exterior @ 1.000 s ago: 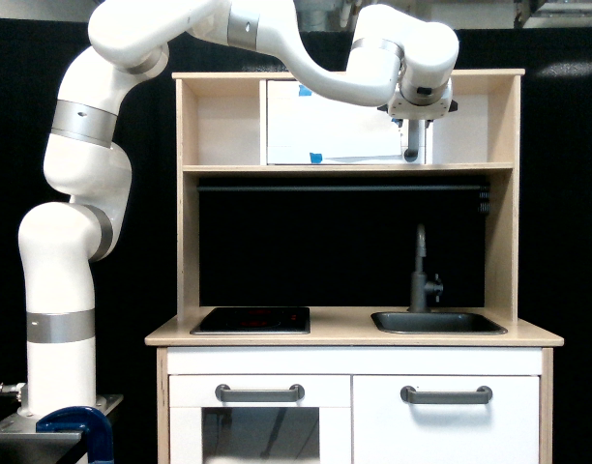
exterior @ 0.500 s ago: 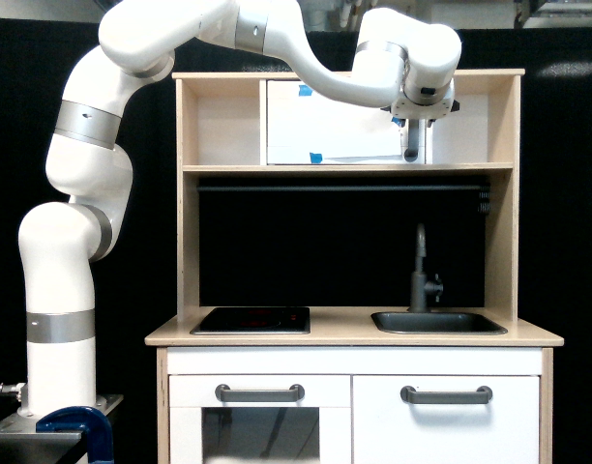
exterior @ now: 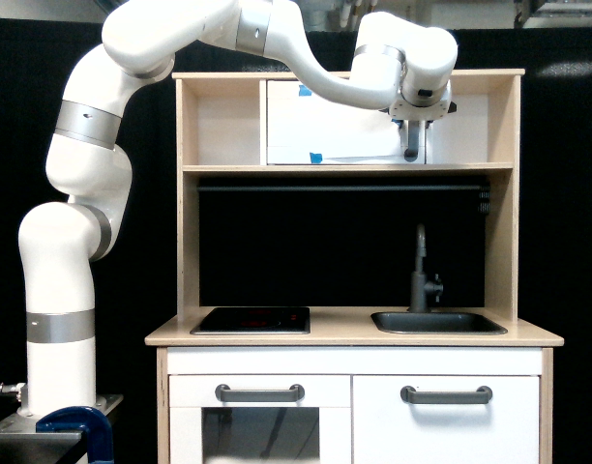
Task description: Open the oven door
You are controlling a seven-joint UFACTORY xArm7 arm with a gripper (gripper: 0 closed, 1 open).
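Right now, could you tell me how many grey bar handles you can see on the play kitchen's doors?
3: a vertical handle on the upper oven door, partly hidden by the gripper; horizontal handles on the lower windowed door and lower plain door.

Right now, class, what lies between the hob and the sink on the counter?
In the exterior view, only bare wooden counter lies between the hob and the sink.

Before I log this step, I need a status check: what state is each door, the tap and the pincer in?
oven door: shut, flush in upper shelf.
pincer: at the vertical handle; grip unclear.
windowed door: shut.
plain lower door: shut.
tap: no water visible.
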